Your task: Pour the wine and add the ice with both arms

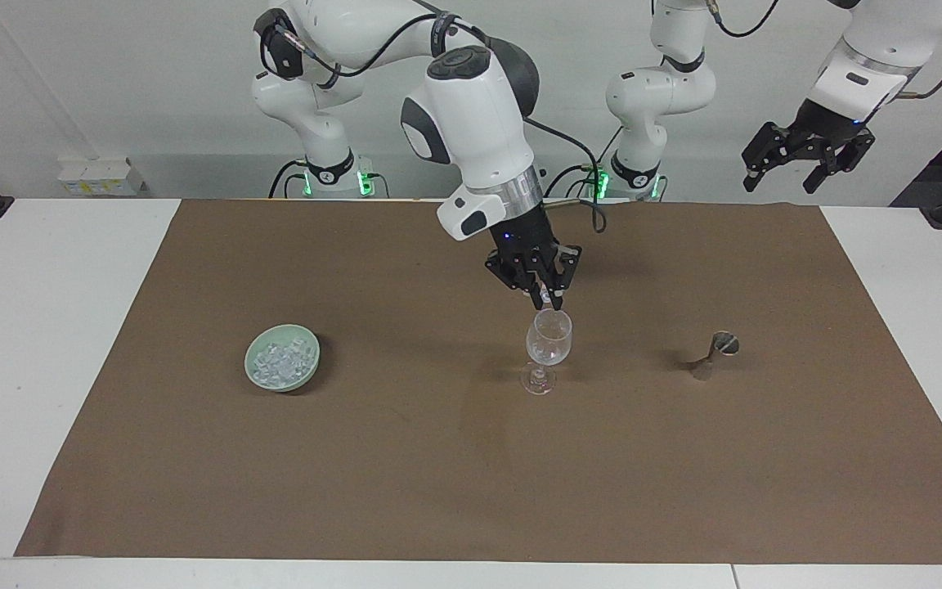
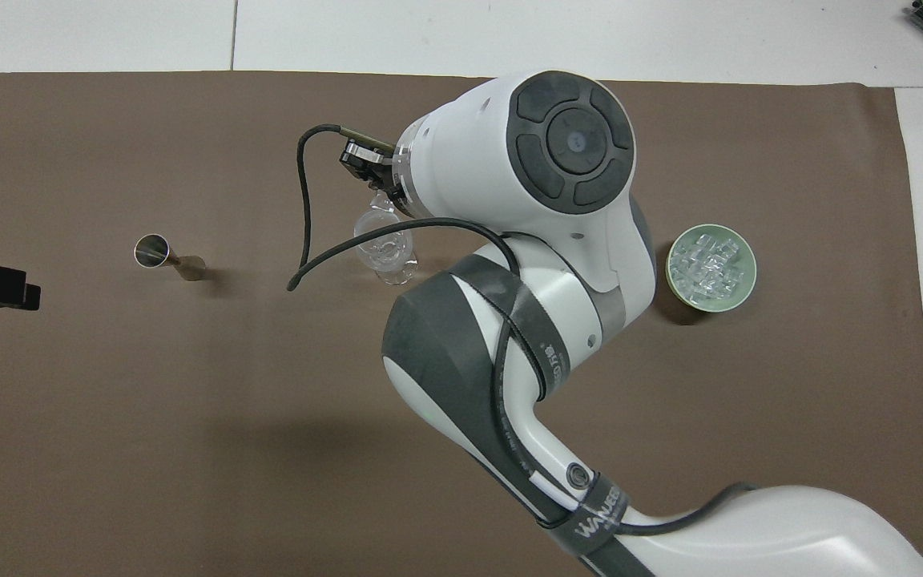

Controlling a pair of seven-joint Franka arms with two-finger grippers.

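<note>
Ice (image 1: 281,363) fills the pale green bowl (image 1: 311,360) toward the right arm's end of the surface. One ice cube (image 1: 547,304) is pinched in the right gripper's (image 1: 546,303) jaws just over the wine glass (image 1: 549,337). Left gripper (image 1: 806,159) waits aloft, jaws spread.

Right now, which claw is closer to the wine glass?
Right. The right claw hangs just above the wine glass, holding an ice cube over its rim. The left claw waits high over the table's edge at the left arm's end, well apart from it.
</note>
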